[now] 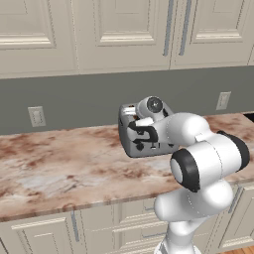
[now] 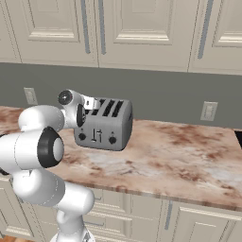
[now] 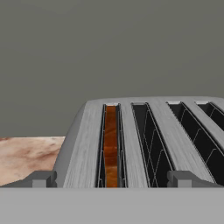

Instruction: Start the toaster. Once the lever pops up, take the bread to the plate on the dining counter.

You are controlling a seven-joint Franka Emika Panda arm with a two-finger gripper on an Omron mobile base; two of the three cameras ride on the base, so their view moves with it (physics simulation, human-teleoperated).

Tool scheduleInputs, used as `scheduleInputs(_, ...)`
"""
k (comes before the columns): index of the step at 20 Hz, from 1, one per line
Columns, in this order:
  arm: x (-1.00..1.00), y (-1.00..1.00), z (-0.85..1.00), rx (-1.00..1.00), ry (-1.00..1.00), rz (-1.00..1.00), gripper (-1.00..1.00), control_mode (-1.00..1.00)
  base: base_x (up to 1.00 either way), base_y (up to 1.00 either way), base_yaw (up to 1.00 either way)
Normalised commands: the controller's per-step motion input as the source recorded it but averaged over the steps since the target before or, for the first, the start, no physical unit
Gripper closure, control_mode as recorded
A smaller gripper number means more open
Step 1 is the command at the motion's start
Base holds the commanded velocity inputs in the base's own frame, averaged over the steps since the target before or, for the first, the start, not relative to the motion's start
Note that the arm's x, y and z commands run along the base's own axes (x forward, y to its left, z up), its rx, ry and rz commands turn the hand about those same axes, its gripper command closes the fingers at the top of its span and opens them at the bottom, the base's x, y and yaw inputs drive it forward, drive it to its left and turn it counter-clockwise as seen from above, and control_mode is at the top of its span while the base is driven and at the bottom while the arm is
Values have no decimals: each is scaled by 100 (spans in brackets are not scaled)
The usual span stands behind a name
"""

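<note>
Flat, even rendered light with no clear source and no glare; faint soft shading falls under the toaster (image 2: 104,124) on the worktop (image 2: 179,160). All views look slightly soft and low-resolution, without edge distortion or motion blur

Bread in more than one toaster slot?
No: hand view shows the orange-brown bread slice in one slot of the silver-grey four-slot toaster; other slots are empty.
</note>
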Motion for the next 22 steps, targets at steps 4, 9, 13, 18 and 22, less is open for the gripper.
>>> scheduleInputs(4,0,0,0,0,0,0,-100,-100,0,0,0)
scheduleInputs(9,0,0,0,0,0,0,-100,-100,0,0,0)
scheduleInputs(13,0,0,0,0,0,0,-100,-100,0,0,0)
scheduleInputs(18,0,0,0,0,0,0,-100,-100,0,0,0)
scheduleInputs(22,0,0,0,0,0,0,-100,-100,0,0,0)
